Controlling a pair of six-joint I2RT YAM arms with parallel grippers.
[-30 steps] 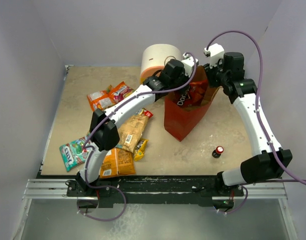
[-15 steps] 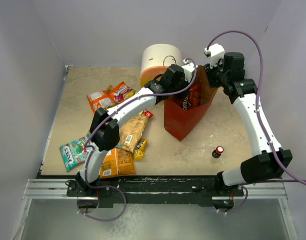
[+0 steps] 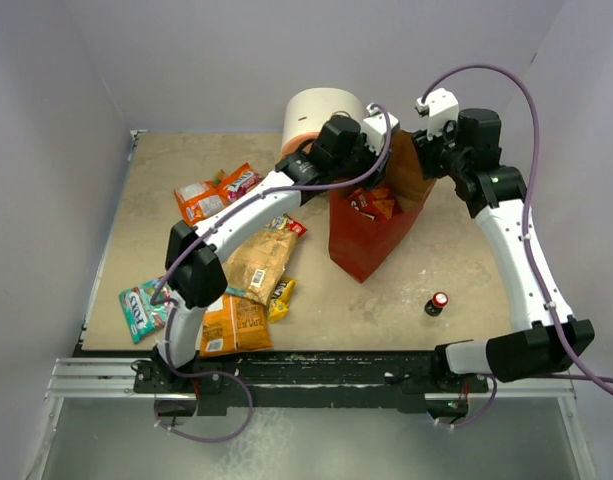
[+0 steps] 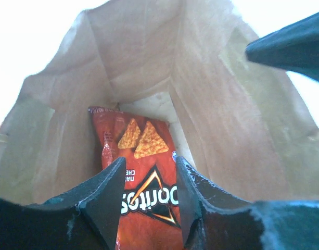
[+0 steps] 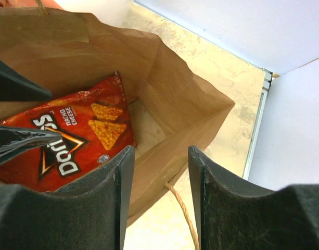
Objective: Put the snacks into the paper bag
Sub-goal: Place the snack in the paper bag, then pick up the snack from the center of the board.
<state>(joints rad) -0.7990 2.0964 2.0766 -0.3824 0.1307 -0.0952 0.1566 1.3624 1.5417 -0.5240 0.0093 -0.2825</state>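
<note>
The brown paper bag (image 3: 361, 243) with red sides stands open at the back centre. A red Doritos bag (image 3: 371, 203) lies inside it, shown in the left wrist view (image 4: 141, 140) and the right wrist view (image 5: 81, 135). My left gripper (image 3: 370, 168) hangs open over the bag's mouth (image 4: 149, 160), with nothing between its fingers. My right gripper (image 3: 420, 155) is open and straddles the bag's right rim (image 5: 160, 153) near a thin handle (image 5: 182, 208). Other snacks lie on the left: orange packets (image 3: 201, 198), a tan chip bag (image 3: 261, 260), an orange chip bag (image 3: 231, 325) and a teal candy bag (image 3: 146, 305).
A round white and orange container (image 3: 321, 115) stands just behind the bag. A small red-capped bottle (image 3: 438, 302) stands at the front right. Grey walls close in the table on the left, back and right.
The left gripper has opened and let go of the Doritos bag, which has dropped deeper into the paper bag. The right arm has shifted slightly right, its jaws a little wider.
</note>
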